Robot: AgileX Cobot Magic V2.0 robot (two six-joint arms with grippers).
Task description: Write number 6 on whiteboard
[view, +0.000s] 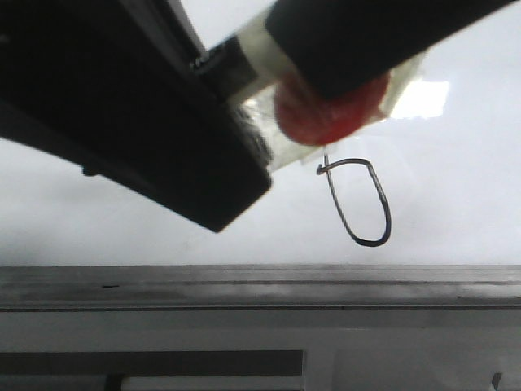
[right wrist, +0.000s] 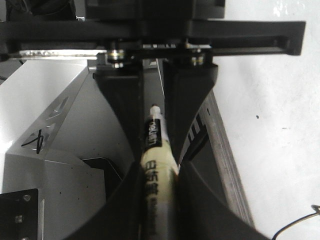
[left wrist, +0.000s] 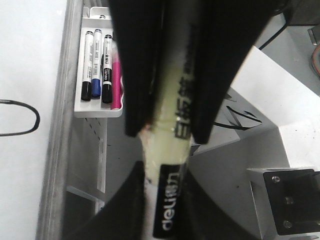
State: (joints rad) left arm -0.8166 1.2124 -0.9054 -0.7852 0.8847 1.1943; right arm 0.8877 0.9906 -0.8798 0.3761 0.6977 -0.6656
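The marker [view: 326, 114] tip is away from the 6 [view: 356, 201], off to the left; the left gripper [left wrist: 170, 120] and right gripper [right wrist: 155, 145] are both clamping it.

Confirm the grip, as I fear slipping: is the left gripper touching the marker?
Touching. The left wrist view shows the left gripper with both fingers pressed against the marker, no gap on either side.
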